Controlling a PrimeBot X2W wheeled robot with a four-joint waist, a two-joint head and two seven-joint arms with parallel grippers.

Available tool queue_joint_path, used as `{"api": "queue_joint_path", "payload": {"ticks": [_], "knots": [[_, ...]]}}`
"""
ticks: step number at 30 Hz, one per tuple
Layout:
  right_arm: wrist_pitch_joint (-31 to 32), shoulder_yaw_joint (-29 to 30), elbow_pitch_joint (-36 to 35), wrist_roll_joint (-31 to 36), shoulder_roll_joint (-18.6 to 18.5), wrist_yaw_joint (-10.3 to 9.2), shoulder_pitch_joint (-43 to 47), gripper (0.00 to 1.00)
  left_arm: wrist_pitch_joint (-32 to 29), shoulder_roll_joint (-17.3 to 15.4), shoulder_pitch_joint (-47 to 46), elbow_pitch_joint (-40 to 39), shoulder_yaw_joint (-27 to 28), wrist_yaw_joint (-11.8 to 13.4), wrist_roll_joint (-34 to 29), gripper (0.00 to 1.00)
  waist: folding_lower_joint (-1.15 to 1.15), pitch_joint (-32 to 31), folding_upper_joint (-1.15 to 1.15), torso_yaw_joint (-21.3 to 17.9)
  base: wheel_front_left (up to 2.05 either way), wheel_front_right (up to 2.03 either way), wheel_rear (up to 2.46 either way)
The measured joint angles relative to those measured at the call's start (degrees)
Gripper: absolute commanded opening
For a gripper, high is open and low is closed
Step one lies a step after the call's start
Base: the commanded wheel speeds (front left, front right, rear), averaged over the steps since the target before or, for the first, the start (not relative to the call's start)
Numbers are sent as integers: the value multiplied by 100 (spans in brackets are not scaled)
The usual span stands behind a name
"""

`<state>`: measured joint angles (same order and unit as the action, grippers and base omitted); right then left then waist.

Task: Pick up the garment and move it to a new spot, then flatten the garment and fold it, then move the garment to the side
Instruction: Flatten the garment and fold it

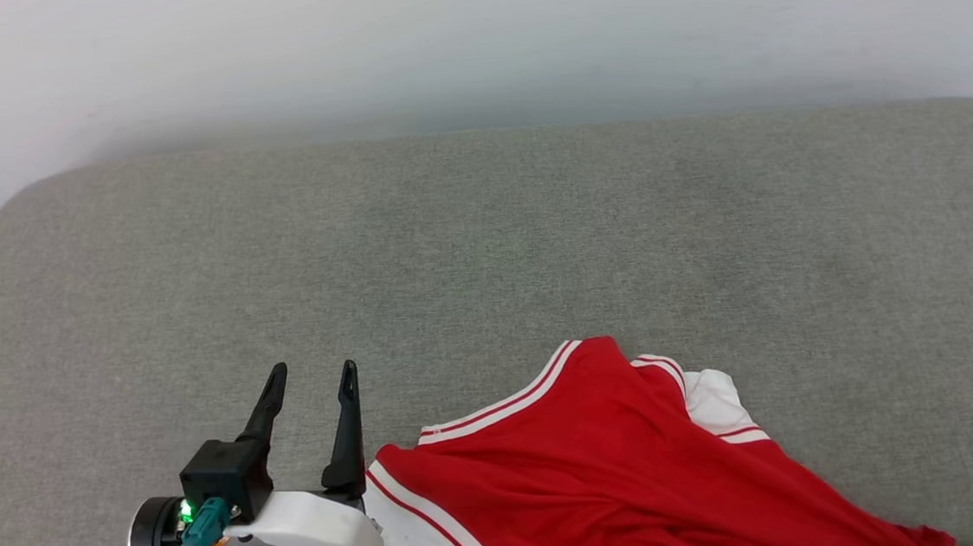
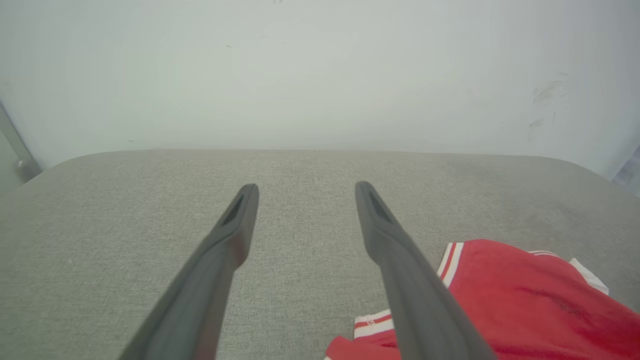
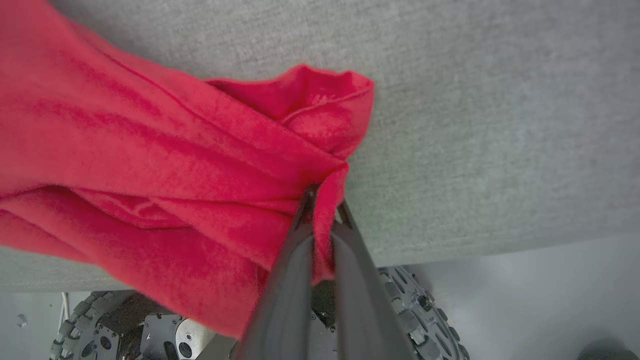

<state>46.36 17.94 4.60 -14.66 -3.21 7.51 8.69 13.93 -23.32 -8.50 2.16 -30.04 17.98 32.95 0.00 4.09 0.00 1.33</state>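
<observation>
Gripping a bunched red edge of the shirt [image 3: 165,150] with the right gripper [image 3: 325,200], jaws pinched together on the cloth at the middle of the right wrist view. Hanging there over the near edge of the gray cushion [image 3: 500,125], with wheels [image 3: 420,310] along the bottom of the frame. Lying in a crumpled heap at the lower middle and lower right of the head view, red body up, white sleeve with striped trim at its upper right. Holding the left gripper [image 1: 313,371] with jaws wide apart and empty at the lower left, fingers pointing up the frame, just beside the shirt's white-edged corner and possibly touching it down by the wrist. Facing a pale wall [image 1: 468,40] across the top of the frame.
</observation>
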Motion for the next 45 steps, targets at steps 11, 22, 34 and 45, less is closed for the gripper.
{"api": "queue_joint_path", "payload": {"ticks": [11,22,34,45], "knots": [[-2349,-397,-30,-323,27,-1,-406,100,-66,-82,98,-91,56,120,53,100,0,-151,0,-46,0,0,0],[-687,-2449,868,-444,-1031,-1,-2189,100,-104,-55,-97,-169,-62,18,8,100,0,64,0,313,0,0,0],[13,-3688,2393,-869,-1556,0,-3453,100,3,141,-324,44,-74,-111,1,100,0,513,0,811,0,0,0],[-1209,-2517,2731,-1032,-1458,0,-3652,0,46,162,-281,166,2,-108,0,100,0,370,0,624,0,0,0]]}}
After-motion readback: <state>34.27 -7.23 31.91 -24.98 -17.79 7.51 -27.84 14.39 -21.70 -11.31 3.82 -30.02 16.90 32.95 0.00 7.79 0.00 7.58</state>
